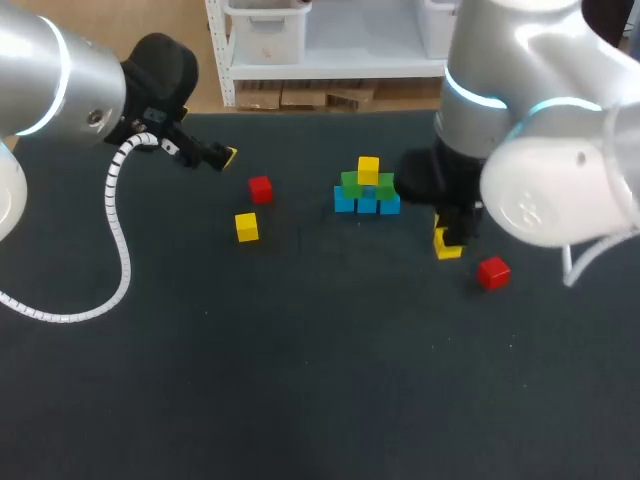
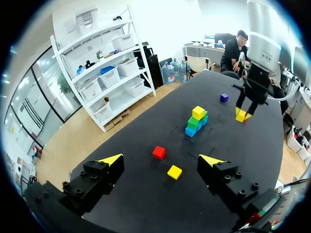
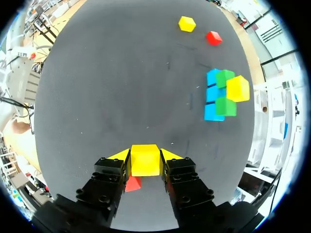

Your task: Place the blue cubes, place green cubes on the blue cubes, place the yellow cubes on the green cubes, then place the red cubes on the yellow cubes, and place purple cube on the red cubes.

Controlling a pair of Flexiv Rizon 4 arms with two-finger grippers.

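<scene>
The right hand point(image 3: 145, 156) is clenched on a yellow cube point(image 3: 145, 165) low over the counter point(image 1: 300, 380), just beside a red cube point(image 1: 492, 272). The left hand point(image 2: 162, 160) hangs released, holding nothing. Between them stand the blue cubes point(image 1: 366, 202), with green cubes point(image 1: 352, 182) on them and a top yellow cube point(image 1: 368, 169).

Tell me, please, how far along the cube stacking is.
Done: blue cubes down, green cubes on them, top yellow cube placed. In hand: right gripper shut on second yellow cube. Left: loose yellow cube, two red cubes, purple cube.
</scene>
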